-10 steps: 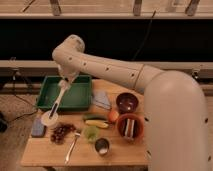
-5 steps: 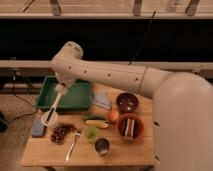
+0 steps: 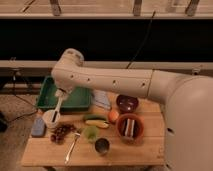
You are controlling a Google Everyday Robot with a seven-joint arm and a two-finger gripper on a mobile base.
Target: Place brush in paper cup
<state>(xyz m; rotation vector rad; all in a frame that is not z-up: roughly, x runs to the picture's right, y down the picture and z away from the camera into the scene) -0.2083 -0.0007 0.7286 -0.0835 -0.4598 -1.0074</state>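
At the table's left end, the blue sponge point(image 3: 38, 128) lies at 9 o'clock of the paper cup point(image 3: 51, 118). The brush point(image 3: 58, 104) now stands in the cup, lower end inside the rim, shaft leaning toward 1 o'clock. Half a second ago the shaft already stood in the cup at about the same slant. The gripper point(image 3: 62, 93) is at the shaft's upper end, over the tray's front edge. Whether its fingers pinch the brush or have let go cannot be told. Judgement: placement is essentially complete; the retreat remains, and release if not yet done. Risk: the light cup may tip under the leaning shaft. Rightward lie grapes point(image 3: 61, 132), a fork point(image 3: 71, 148), a green cup point(image 3: 90, 132), a metal cup point(image 3: 102, 146), and two bowls point(image 3: 129, 127).
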